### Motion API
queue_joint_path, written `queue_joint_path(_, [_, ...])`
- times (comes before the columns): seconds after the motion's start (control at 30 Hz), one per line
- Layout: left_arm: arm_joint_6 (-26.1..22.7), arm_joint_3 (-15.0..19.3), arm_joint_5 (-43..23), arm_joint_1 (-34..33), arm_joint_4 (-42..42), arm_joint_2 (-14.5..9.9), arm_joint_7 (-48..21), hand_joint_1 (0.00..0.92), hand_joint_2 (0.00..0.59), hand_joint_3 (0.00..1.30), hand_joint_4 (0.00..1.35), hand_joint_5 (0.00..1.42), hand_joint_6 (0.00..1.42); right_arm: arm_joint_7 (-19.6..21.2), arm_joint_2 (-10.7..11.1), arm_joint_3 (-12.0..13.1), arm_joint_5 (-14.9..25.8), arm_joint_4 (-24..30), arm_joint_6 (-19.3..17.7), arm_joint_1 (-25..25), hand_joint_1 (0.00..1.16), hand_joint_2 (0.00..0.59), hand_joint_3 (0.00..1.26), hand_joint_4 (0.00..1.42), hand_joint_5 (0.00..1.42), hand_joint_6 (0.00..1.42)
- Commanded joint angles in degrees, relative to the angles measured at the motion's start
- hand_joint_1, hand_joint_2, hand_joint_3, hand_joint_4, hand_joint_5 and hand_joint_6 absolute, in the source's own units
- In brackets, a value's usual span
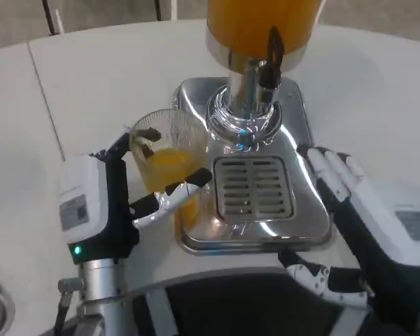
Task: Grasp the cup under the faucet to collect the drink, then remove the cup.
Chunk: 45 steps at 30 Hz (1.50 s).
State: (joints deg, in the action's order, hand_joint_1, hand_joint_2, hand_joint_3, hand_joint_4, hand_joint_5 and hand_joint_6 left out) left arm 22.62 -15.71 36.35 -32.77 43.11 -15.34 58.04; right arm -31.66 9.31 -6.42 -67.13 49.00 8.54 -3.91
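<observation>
Left hand point(136, 185) grips the cup point(169, 155); right hand point(336, 185) rests open, partly cropped.

Open tabletop point(70, 77) is left on the far left; the middle's blocked by the dispenser base point(266, 210) and faucet point(273, 59) overhead.

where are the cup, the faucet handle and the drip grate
cup point(169, 162), head view, on its juice-filled wall
faucet handle point(274, 49), head view, on the black lever
drip grate point(253, 187), head view, on the slotted middle
</observation>
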Motion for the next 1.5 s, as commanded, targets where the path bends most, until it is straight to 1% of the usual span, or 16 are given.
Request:
queue_joint_path(0.03, [2.7,1.4,0.0,2.1,-3.1,-1.4,-0.4,0.413,0.033,1.00,1.28,1.42,1.42,1.4,1.6,-0.2,-1.0,0.7,-2.7,-2.4,0.63,0.367,0.00,0.00,0.00,0.12])
queue_joint_path(0.13, [3.2,2.0,0.0,3.5,-4.8,-1.8,-1.0,0.411,0.032,1.00,1.28,1.42,1.42,1.7,2.1,-0.5,-1.8,0.5,-4.0,-3.5,0.63,0.369,0.00,0.00,0.00,0.10])
queue_joint_path(0.2, [3.4,2.4,0.0,4.3,-5.7,-2.0,-1.4,0.411,0.032,1.00,1.28,1.42,1.42,2.4,2.8,-1.0,-2.9,0.4,-5.5,-4.2,0.62,0.376,0.00,0.00,0.00,0.08])
queue_joint_path(0.23, [3.5,2.5,0.0,4.6,-6.3,-2.0,-1.6,0.410,0.031,1.00,1.28,1.42,1.42,3.7,3.1,-1.2,-3.9,0.4,-6.5,-4.9,0.61,0.372,0.00,0.00,0.00,0.07])
queue_joint_path(0.27, [3.8,2.6,0.0,5.3,-7.3,-2.2,-1.9,0.410,0.030,1.00,1.28,1.42,1.42,5.1,3.5,-1.3,-4.6,0.3,-7.5,-5.8,0.57,0.393,0.00,0.00,0.00,0.05])
queue_joint_path(0.33, [4.5,3.0,0.0,6.9,-9.7,-2.6,-2.5,0.410,0.028,1.00,1.28,1.42,1.42,9.5,3.6,-1.2,-5.8,0.4,-9.4,-8.4,0.50,0.437,0.00,0.00,0.00,0.00])
queue_joint_path(0.4, [5.1,3.5,-0.1,8.6,-12.0,-2.9,-3.3,0.410,0.026,1.00,1.28,1.42,1.42,11.0,3.8,-1.1,-7.2,0.4,-10.5,-9.8,0.46,0.476,0.00,0.00,0.00,0.00])
queue_joint_path(0.57, [5.9,4.4,0.4,11.3,-16.6,-3.0,-5.1,0.409,0.024,1.00,1.28,1.42,1.42,10.7,3.9,-0.2,-7.6,0.6,-11.1,-12.2,0.42,0.492,0.00,0.00,0.00,0.00])
queue_joint_path(0.7, [6.3,4.7,1.0,12.6,-18.8,-3.3,-6.2,0.409,0.023,1.00,1.28,1.42,1.42,10.8,3.4,0.9,-7.4,1.4,-11.0,-13.6,0.41,0.493,0.00,0.00,0.00,0.00])
queue_joint_path(0.87, [6.6,4.9,1.2,13.9,-19.8,-3.5,-7.0,0.409,0.023,1.00,1.28,1.42,1.42,9.7,2.4,1.0,-6.8,1.4,-10.8,-13.7,0.41,0.499,0.00,0.00,0.00,0.00])
queue_joint_path(0.97, [6.3,4.6,1.4,13.9,-19.9,-2.7,-7.1,0.409,0.022,1.00,1.28,1.42,1.42,9.6,2.4,0.8,-7.4,1.7,-11.3,-13.4,0.41,0.498,0.00,0.00,0.00,0.00])
queue_joint_path(1.03, [6.5,4.6,1.5,13.9,-20.4,-2.4,-7.2,0.409,0.022,1.00,1.28,1.42,1.42,9.4,2.8,1.3,-7.3,1.9,-11.4,-13.3,0.40,0.498,0.00,0.00,0.00,0.00])
queue_joint_path(1.13, [7.4,4.6,1.7,14.7,-22.1,-2.8,-7.8,0.409,0.022,1.00,1.28,1.42,1.42,9.3,2.9,2.1,-7.1,1.8,-11.3,-13.1,0.39,0.511,0.00,0.00,0.00,0.00])
queue_joint_path(1.3, [8.8,5.1,1.6,18.6,-26.6,-3.8,-9.8,0.409,0.021,1.00,1.28,1.42,1.42,10.4,2.6,2.7,-7.5,0.2,-11.2,-11.8,0.39,0.506,0.00,0.00,0.00,0.00])
queue_joint_path(1.4, [9.0,5.5,1.4,19.9,-28.3,-3.6,-10.8,0.407,0.019,1.00,1.28,1.42,1.42,11.4,2.0,2.9,-8.2,-0.2,-10.9,-11.7,0.38,0.505,0.00,0.00,0.00,0.00])
queue_joint_path(1.5, [9.3,6.0,1.7,20.8,-29.7,-3.3,-11.6,0.405,0.018,0.99,1.28,1.42,1.42,12.8,2.0,2.9,-8.4,0.2,-11.4,-12.6,0.38,0.507,0.00,0.00,0.00,0.00])
